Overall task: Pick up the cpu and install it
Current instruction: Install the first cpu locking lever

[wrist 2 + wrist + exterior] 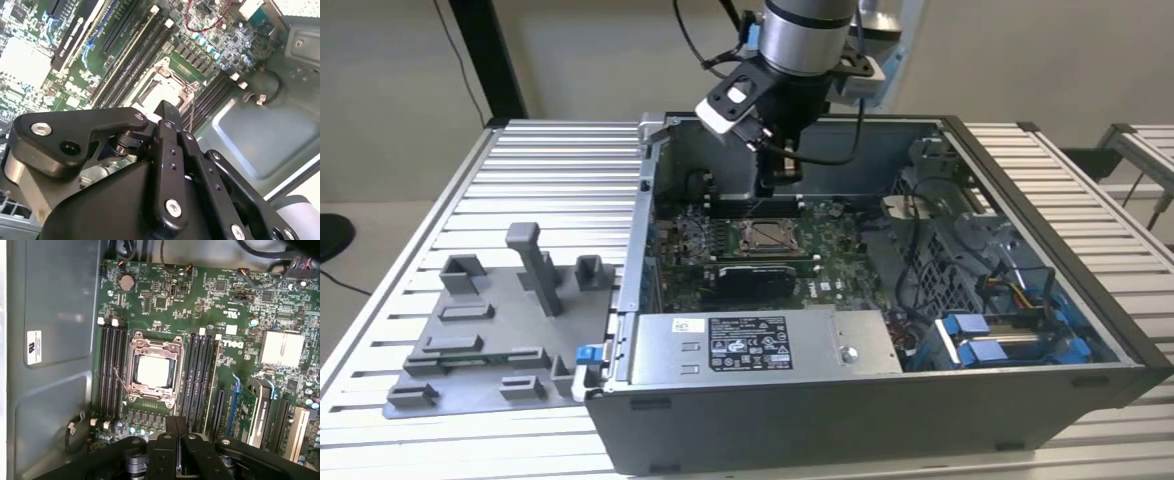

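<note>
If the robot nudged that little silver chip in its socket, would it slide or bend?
The cpu looks like a flat, rigid metal-topped square, so bending seems unlikely. It lies inside the socket frame, which probably stops sliding. Its smooth top may be slippery.

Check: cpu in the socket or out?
In. The cpu lies flat inside the socket frame on the motherboard, pale top showing; the hand is above it, apart.

I'm seeing the cpu [152,371] showing pale silver-grey inside a dark metal socket frame [153,344], the motherboard [210,300] showing green, the end effector [177,452] looking black, and the tabletop [547,170] showing ribbed light grey.
</note>
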